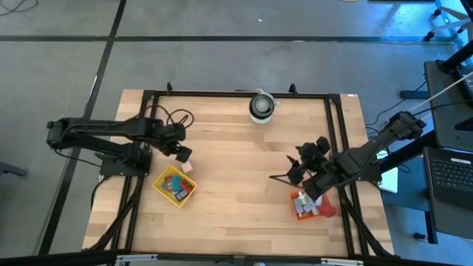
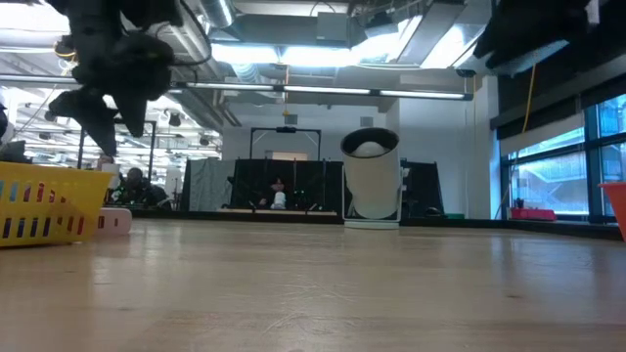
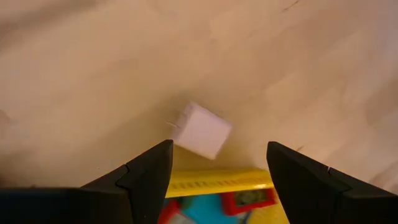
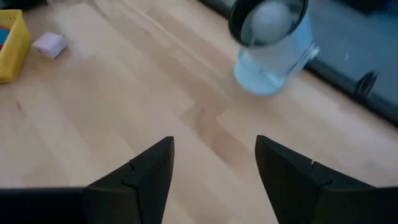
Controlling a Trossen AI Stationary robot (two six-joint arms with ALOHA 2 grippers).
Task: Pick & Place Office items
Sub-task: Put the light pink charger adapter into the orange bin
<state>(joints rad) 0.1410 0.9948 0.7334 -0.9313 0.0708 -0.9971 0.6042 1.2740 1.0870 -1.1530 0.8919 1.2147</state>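
Beside the yellow slotted plastic tray, on its far side, a small pale pink block lies on the bare wooden table, just off the tray's rim and not inside it. The left gripper hangs right above that block with its fingers spread wide and nothing between them. Several more blocky pieces in blue, red and teal sit in the yellow tray, and others are heaped in the orange tray under the right arm.

The risk, as I judge it, lies in how close block and rim are — a finger coming down on the tray side may land on the wall, push the tray along or tilt it and spill what is in it. The block also lies turned against the line of the fingers, so closing on its corners might twist it out of the grasp.

Away on the other side, the right gripper waits above the table with jaws parted and empty — well apart from the white round container at the far edge.
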